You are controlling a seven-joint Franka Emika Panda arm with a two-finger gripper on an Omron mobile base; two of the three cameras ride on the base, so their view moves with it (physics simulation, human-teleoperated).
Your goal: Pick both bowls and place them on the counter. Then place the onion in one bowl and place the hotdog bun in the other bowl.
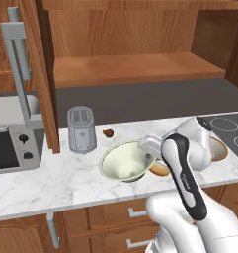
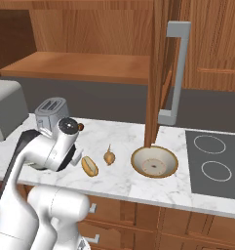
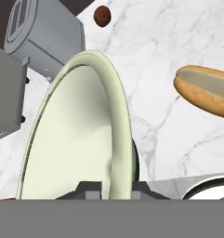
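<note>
Fingers of the hand (image 3: pixel 112 185) pinch the rim of the cream-white bowl (image 3: pixel 76 135), just above the counter (image 3: pixel 169 130).

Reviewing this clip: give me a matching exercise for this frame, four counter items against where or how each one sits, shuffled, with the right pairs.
Things:
1. cream-white bowl
2. tan-brown bowl
3. hotdog bun
4. toaster

States:
A. stands upright at the back of the counter, near a small dark lump
B. lies on the marble between the arm and the onion
C. its rim is pinched by the shut gripper
D. sits free on the marble beside the cooktop

Pairs: 1-C, 2-D, 3-B, 4-A
</note>
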